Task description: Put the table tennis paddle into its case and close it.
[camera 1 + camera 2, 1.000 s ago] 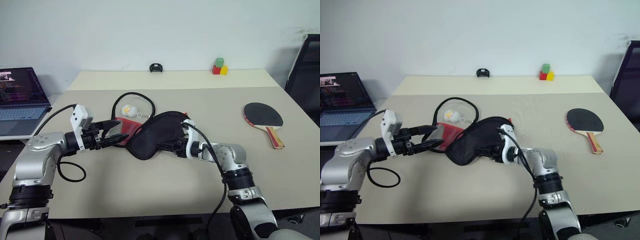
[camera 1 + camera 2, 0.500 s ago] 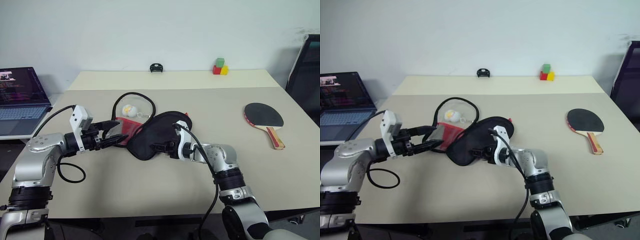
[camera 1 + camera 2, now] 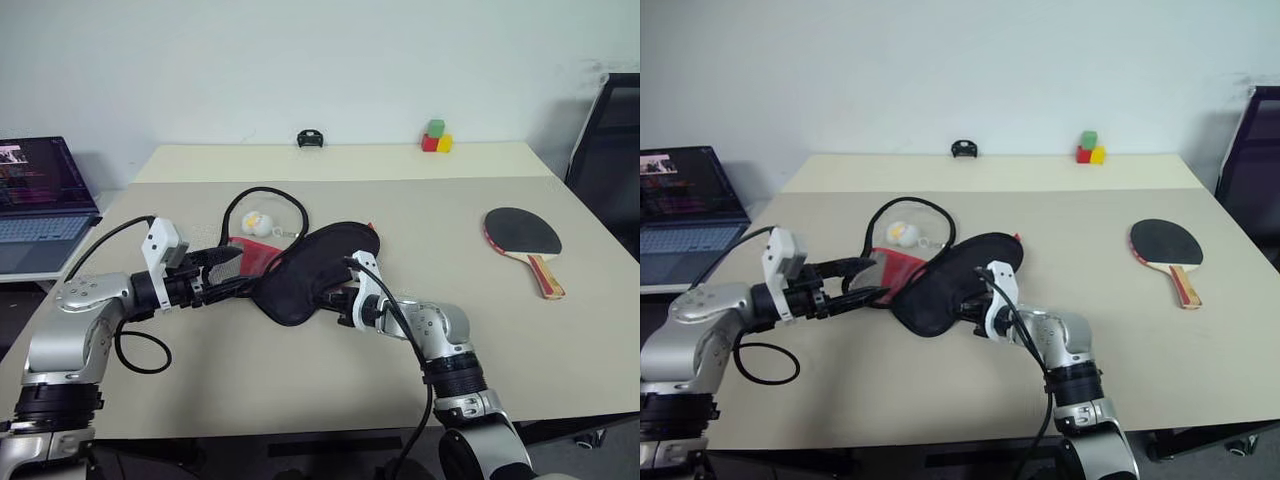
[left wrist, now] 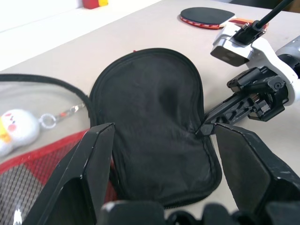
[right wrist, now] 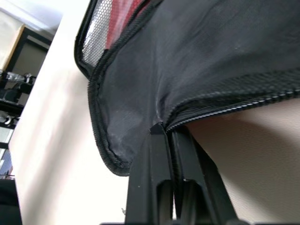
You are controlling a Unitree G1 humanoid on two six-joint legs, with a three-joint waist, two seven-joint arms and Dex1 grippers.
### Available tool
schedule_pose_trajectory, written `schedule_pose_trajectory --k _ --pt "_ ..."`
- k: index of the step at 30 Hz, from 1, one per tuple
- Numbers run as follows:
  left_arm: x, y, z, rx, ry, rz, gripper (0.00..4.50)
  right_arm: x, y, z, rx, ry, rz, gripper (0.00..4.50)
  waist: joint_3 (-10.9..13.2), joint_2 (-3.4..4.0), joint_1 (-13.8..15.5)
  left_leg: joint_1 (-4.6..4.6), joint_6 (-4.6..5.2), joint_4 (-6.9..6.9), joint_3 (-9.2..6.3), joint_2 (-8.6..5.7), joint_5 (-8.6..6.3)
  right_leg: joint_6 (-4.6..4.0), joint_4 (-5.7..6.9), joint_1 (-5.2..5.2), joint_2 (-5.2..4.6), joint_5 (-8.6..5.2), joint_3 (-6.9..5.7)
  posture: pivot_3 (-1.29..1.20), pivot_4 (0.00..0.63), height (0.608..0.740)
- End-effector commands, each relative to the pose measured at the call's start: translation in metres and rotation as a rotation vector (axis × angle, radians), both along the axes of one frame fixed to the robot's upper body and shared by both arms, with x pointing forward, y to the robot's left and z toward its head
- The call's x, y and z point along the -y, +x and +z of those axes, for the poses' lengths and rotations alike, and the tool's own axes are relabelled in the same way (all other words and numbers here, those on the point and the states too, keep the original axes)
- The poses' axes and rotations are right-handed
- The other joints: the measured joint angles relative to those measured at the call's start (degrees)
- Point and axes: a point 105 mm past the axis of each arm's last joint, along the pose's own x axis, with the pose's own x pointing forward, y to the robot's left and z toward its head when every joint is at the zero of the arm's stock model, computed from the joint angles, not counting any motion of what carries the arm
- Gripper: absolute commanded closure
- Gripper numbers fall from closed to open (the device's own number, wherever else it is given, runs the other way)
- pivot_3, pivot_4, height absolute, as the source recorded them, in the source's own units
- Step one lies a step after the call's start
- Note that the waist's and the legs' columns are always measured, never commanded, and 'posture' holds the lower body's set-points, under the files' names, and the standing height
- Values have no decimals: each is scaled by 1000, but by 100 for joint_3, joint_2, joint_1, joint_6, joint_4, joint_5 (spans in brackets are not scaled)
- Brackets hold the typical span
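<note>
The right gripper (image 3: 335, 297) is seen pressed together on the near zipper rim of the paddle-shaped soft fabric case (image 3: 310, 268), black with a red mesh side, which lies open and empty on the beige table (image 3: 300, 380). In the right wrist view the black fingers (image 5: 164, 154) are pinched on that rim. Left of the case, the left gripper (image 3: 228, 272) is held spread at the red mesh flap; no grip is judged there.

The flat table tennis paddle (image 3: 524, 236), black-faced and red-edged with a striped wooden handle, lies well right of the case, apart from it. Its long axis runs near-to-far, handle toward the near edge. The right arm is judged nearer to it.

Bare tabletop lies between case and paddle, giving open room. A small white ball charm (image 3: 254, 219) lies within the black rim of the case's open mesh flap.
</note>
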Motion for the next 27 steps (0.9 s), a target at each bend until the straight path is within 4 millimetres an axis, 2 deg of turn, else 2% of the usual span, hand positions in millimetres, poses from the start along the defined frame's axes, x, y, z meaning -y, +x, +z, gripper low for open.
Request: schedule_pose_trajectory --k 1,5,11,15,20,27 --pt "-1 -5 18 60 3 -8 837 4 -5 -12 -67 3 -15 4465 -1 -1 1 0 0 0 -1 0 0 0 -1 0 0 0 -1 0 150 740" --pt "0 -6 17 56 3 -12 837 12 -5 -9 -79 9 -23 4465 -1 -1 19 -3 0 -1 -2 0 0 0 -4 0 0 0 -1 0 150 740" --pt "12 -13 11 27 6 -67 837 56 -13 -7 -104 -54 -13 4465 0 -1 110 -11 0 -3 -4 -1 -1 0 -12 -1 -1 0 -1 0 150 740" --pt "21 -10 10 24 7 -98 837 81 -20 -4 -116 -95 0 4465 -1 -1 182 -11 0 0 -7 -4 -1 0 -12 2 -1 0 -3 0 150 740" --pt "36 -6 11 24 14 -163 837 98 -24 3 -113 -123 18 4465 0 0 165 -11 1 2 -7 -5 -1 0 -9 4 -1 0 -3 0 150 740" --pt "60 -1 9 20 9 -249 837 125 -20 16 -87 -171 10 4465 1 0 138 -14 1 0 -5 -4 -1 0 -11 3 1 0 -2 0 150 740"
